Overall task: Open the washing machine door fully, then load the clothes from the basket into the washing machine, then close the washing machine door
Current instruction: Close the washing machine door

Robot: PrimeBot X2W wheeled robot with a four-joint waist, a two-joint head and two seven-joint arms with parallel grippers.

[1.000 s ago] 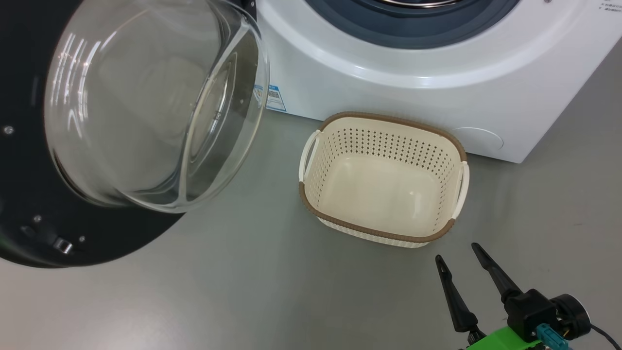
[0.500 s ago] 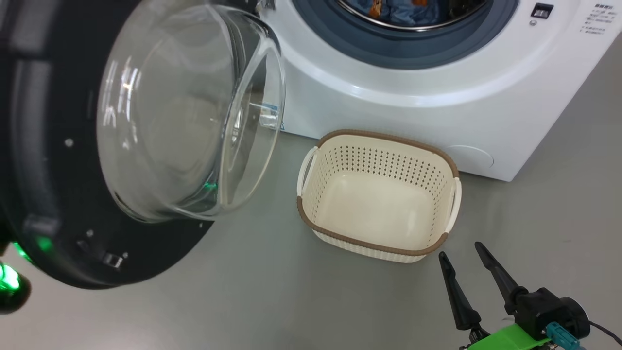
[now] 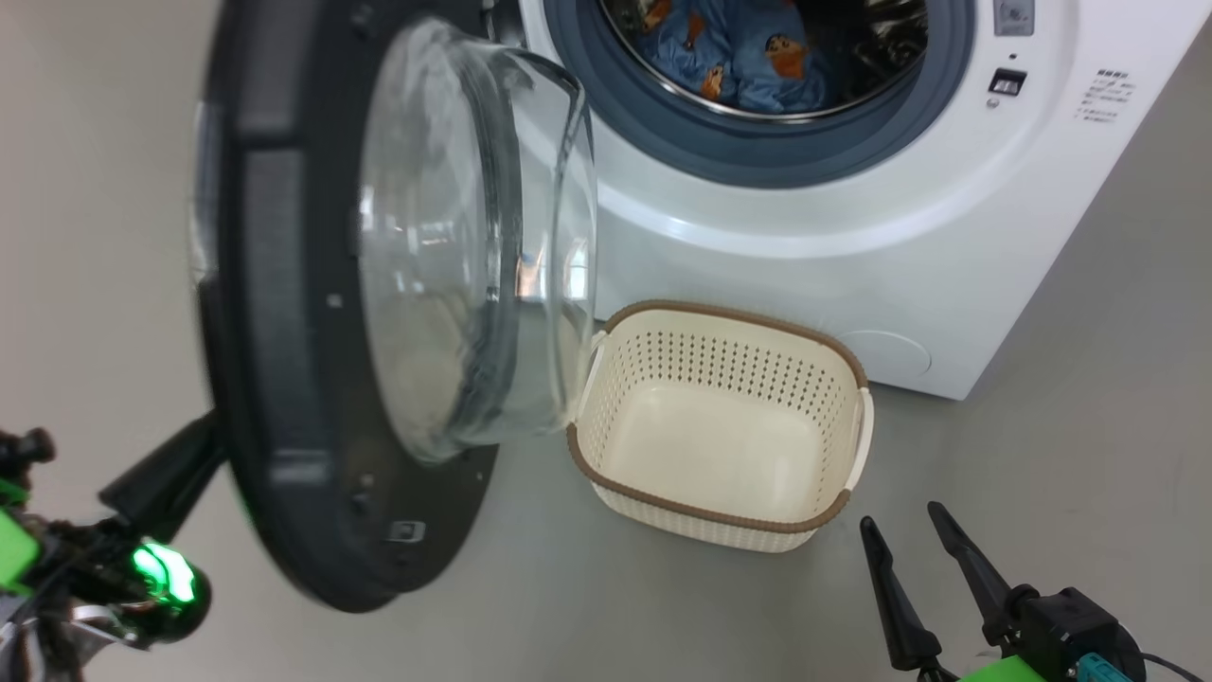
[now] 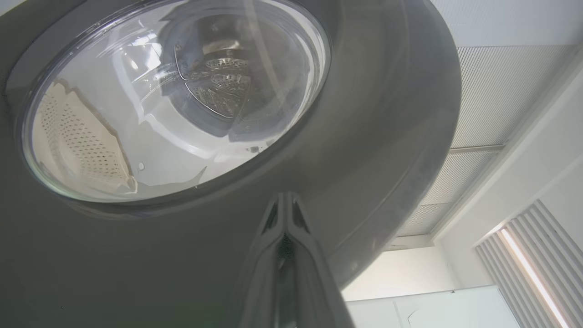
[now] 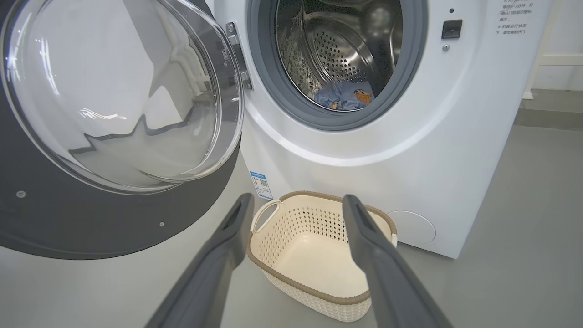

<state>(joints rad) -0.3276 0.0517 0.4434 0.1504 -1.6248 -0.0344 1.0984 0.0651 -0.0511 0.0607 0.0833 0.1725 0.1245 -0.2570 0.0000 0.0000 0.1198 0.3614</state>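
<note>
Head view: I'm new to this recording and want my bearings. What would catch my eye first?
The big black-rimmed door with its bulging glass bowl, standing open on the left. Blue printed clothes lie inside the washer at top centre, and the cream basket stands empty on the floor in front of it.

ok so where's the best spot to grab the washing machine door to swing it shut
Probably the black rim of the washing machine door, at its free edge by the latch, opposite the hinge, for the most leverage. Come from the outer face, where the shut left hand sits. The glass bowl bulges from the inner side and looks too wide to pinch.
</note>
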